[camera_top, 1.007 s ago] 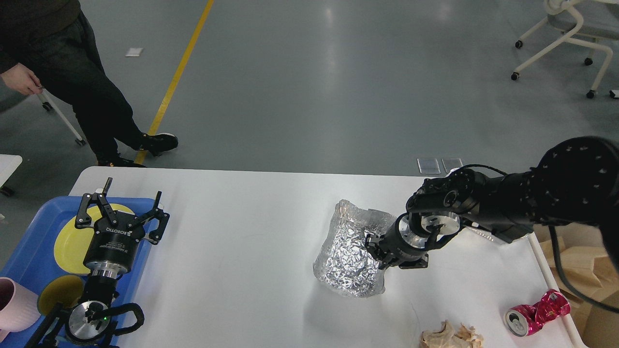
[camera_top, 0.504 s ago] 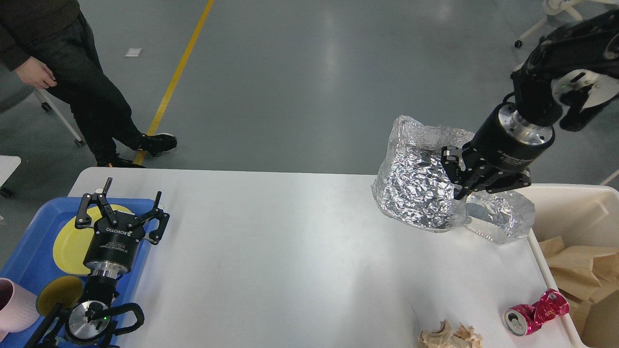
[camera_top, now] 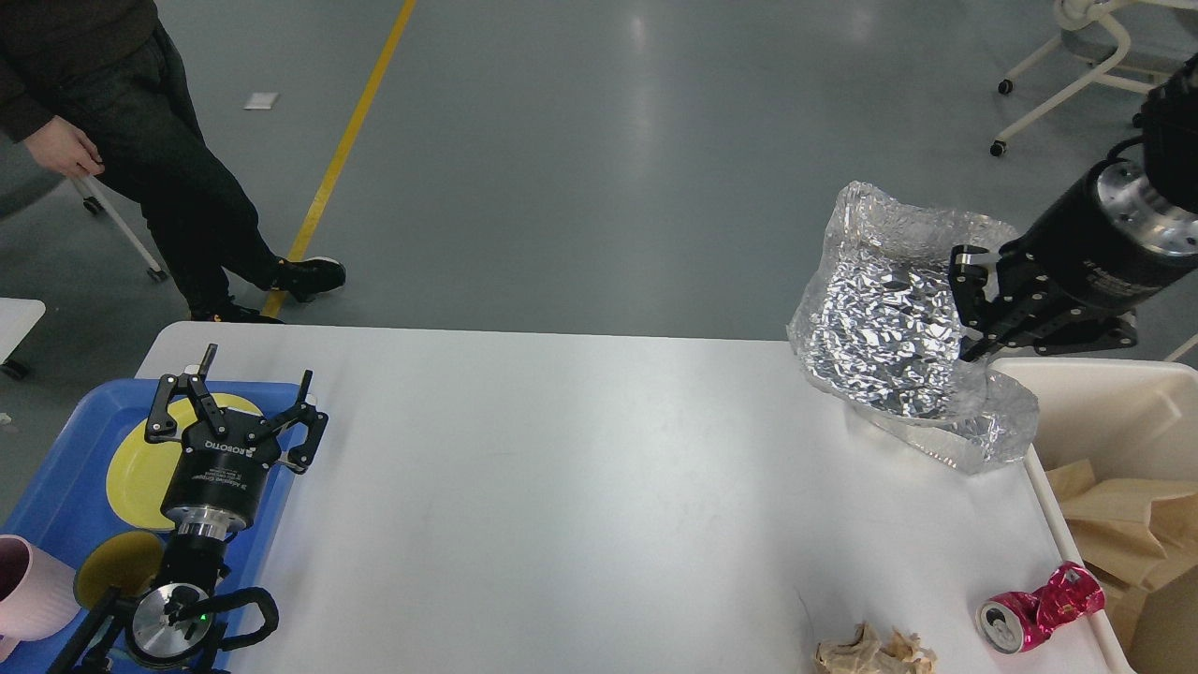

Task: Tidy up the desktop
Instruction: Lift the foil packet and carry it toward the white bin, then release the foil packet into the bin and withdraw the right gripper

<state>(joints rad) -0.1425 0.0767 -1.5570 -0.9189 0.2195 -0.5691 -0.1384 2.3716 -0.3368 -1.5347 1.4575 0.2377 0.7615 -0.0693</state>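
Gripping crumpled foil (camera_top: 884, 342), right gripper (camera_top: 973, 318) above desktop (camera_top: 562, 496) edge (left gripper (camera_top: 234, 412) spread wide).

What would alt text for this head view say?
The right gripper holds a crumpled foil sheet above the white desktop's far right corner, beside a cream bin. A crushed pink can and crumpled paper lie near. The left gripper, jaws open, hangs over a blue tray.

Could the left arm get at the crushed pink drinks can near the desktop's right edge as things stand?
Probably not. The left gripper hangs open over the blue plastic tray, the whole white desktop away from the crushed pink can. Nothing blocks it.
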